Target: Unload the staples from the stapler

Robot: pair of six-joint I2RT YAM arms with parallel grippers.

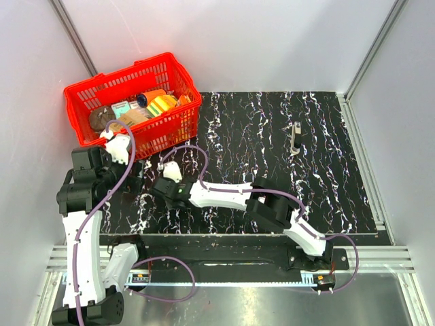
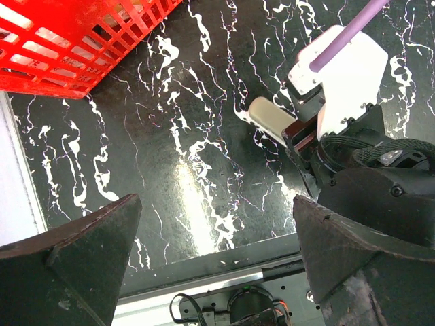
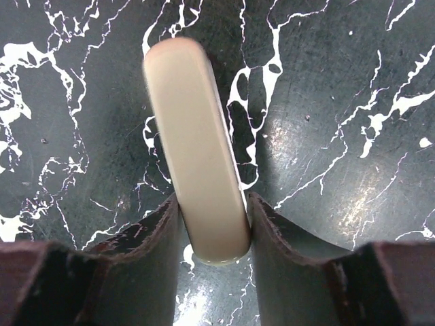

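The stapler (image 1: 295, 137) is a small slim silver-grey piece lying on the dark marbled table (image 1: 326, 190) at the far right, away from both arms. My right gripper (image 1: 162, 187) reaches left across the table and is shut on a cream rounded bar (image 3: 190, 136). In the right wrist view the bar sticks out past both fingers, low over the table, with the right gripper (image 3: 212, 204) clamped on its near end. The bar also shows in the left wrist view (image 2: 268, 119). My left gripper (image 2: 216, 210) is open and empty, just left of the right gripper (image 2: 319, 146).
A red basket (image 1: 81, 112) holding several packaged items stands at the back left, close behind the left arm; its corner shows in the left wrist view (image 2: 61, 64). The table's near edge and metal rail (image 2: 224, 272) lie just below the left gripper.
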